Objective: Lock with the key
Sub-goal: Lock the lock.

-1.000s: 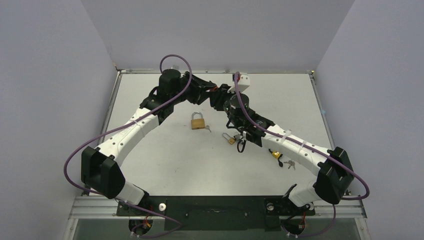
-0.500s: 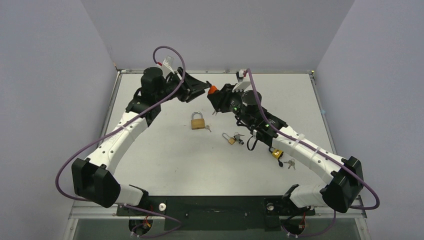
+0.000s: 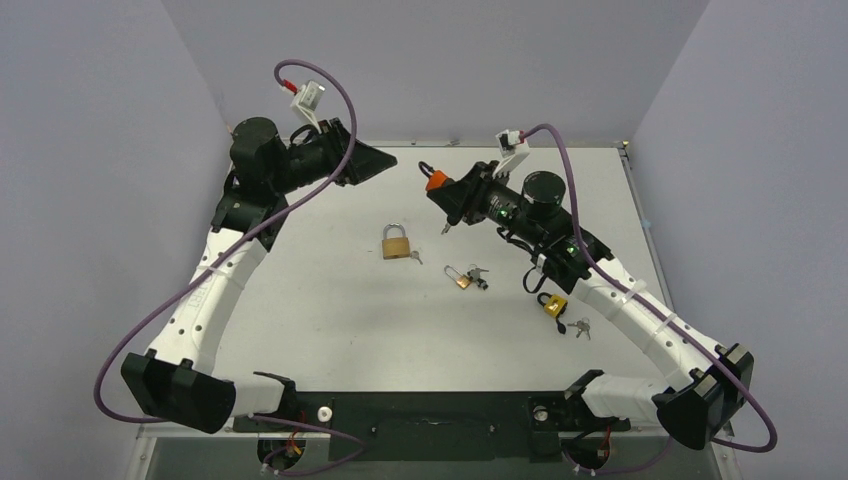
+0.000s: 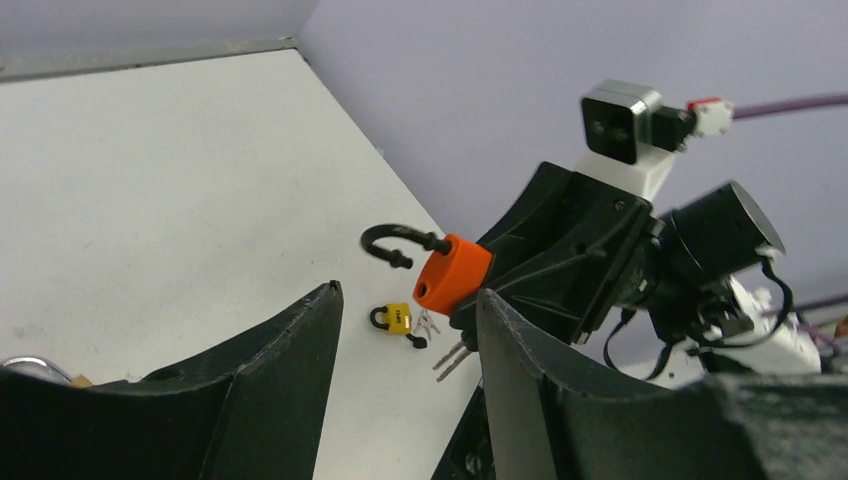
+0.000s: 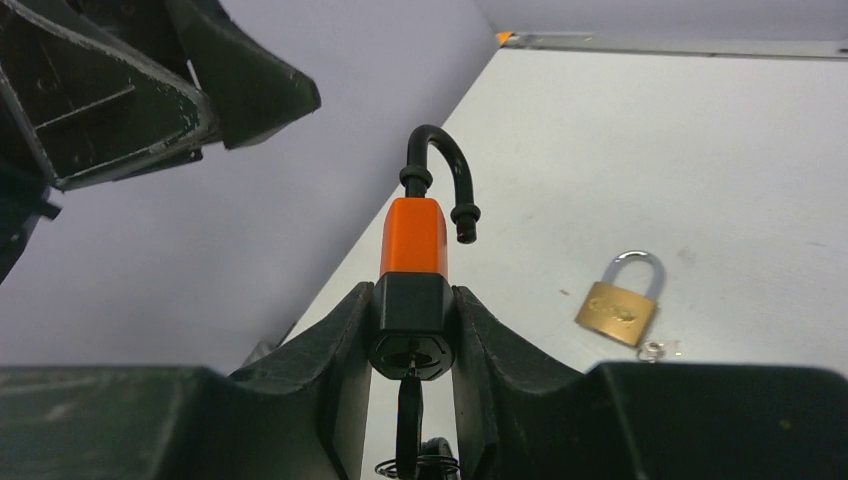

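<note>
Orange padlock looks hard and heavy; the right gripper squeezes its bottom. The left gripper, open and empty near it, should pinch the key underneath.

We see an orange padlock with a smooth orange cover, like plastic or rubber. Its black bow shines a little. The right gripper looks like dull black plastic with rough, chipped edges. The big padlock is shiny yellow metal with a silver metal loop. The table is white, flat and matt. The arm shells look like smooth white plastic. The purple cables look smooth.
</note>
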